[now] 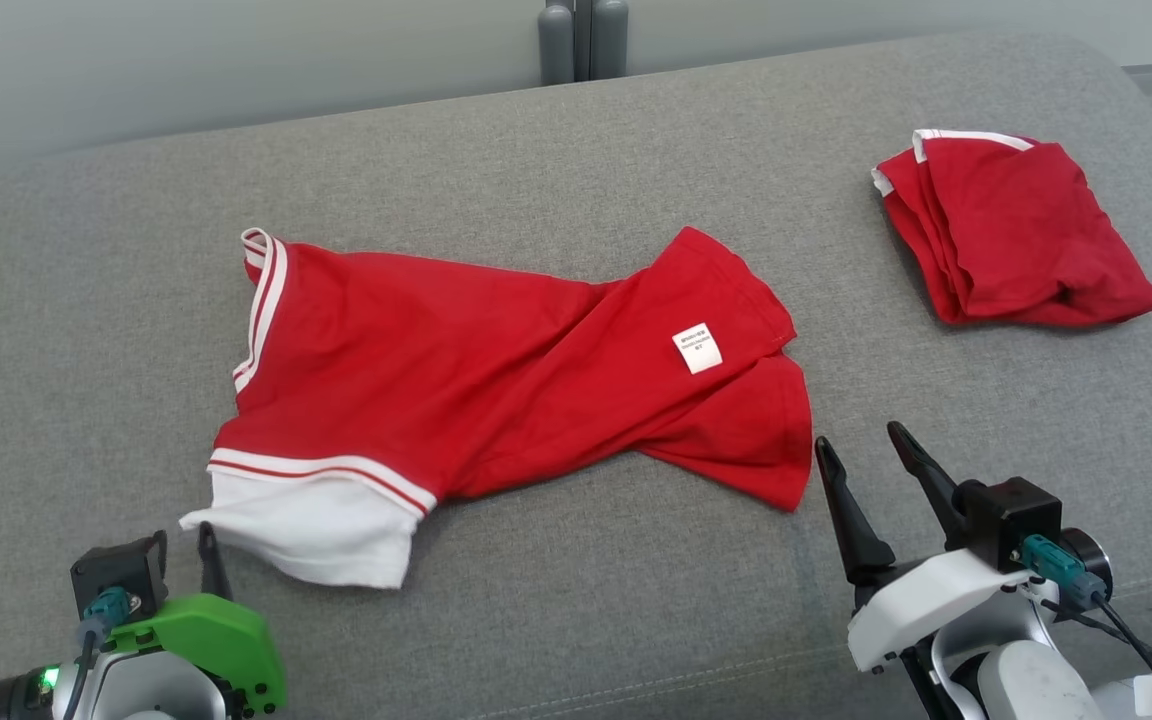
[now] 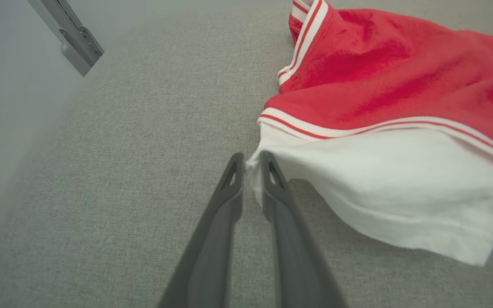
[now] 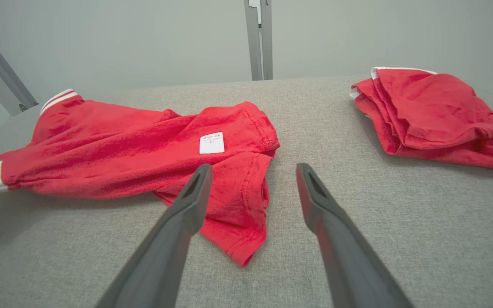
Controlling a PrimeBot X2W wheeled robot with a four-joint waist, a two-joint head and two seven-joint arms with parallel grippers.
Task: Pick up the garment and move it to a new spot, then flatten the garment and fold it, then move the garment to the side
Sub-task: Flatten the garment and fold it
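Note:
The garment [image 1: 496, 370] is a red T-shirt with white, red-striped trim and a white sleeve [image 1: 316, 520], lying twisted and spread across the grey cushioned surface [image 1: 636, 620]. My left gripper [image 1: 186, 550] sits at the sleeve's outer corner. In the left wrist view, my left gripper [image 2: 252, 164] has its jaws only a sliver apart, with the corner of the white sleeve [image 2: 392, 184] between the tips and held slightly off the surface. My right gripper [image 1: 858, 440] stands open just right of the shirt's hem; in the right wrist view, my right gripper [image 3: 253, 167] has nothing between its fingers beside the garment [image 3: 122, 145].
A second red garment [image 1: 1011, 235], loosely folded, lies at the far right; the right wrist view shows that folded garment [image 3: 430, 111] too. Grey metal posts [image 1: 581, 40] stand behind the surface's rounded back edge. Bare grey fabric lies in front of the shirt and between the two garments.

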